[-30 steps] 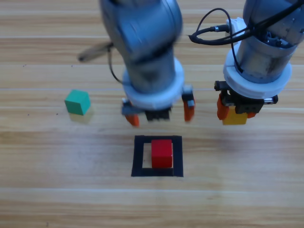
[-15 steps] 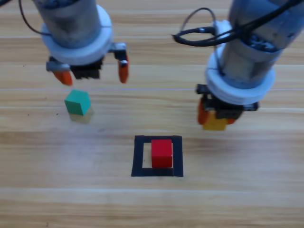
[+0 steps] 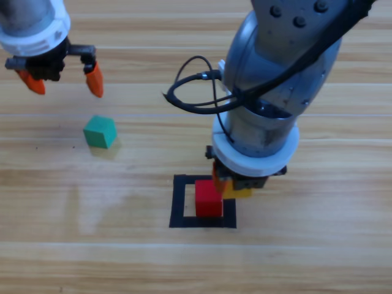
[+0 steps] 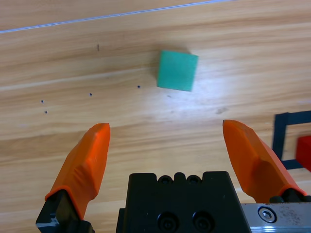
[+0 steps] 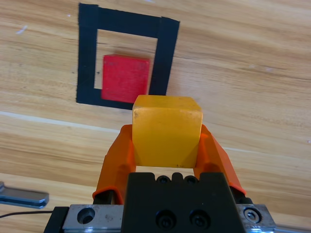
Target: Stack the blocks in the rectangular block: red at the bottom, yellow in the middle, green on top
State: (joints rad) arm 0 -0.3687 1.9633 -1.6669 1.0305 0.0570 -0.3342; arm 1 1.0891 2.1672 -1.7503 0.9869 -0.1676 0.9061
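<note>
Two tools: right tool (image 5: 166, 145) clamps yellow cube (image 5: 166, 130), seemingly beside red cube (image 3: 209, 199), needs centring; left tool (image 3: 60, 81) apart nr green cube (image 3: 100, 131).

Only a wooden table (image 3: 318, 257) filling every view, pale planks with grain running left to right across the high view. Soft glare at lower left there, a few tiny dark specks at left of the left wrist view.
</note>
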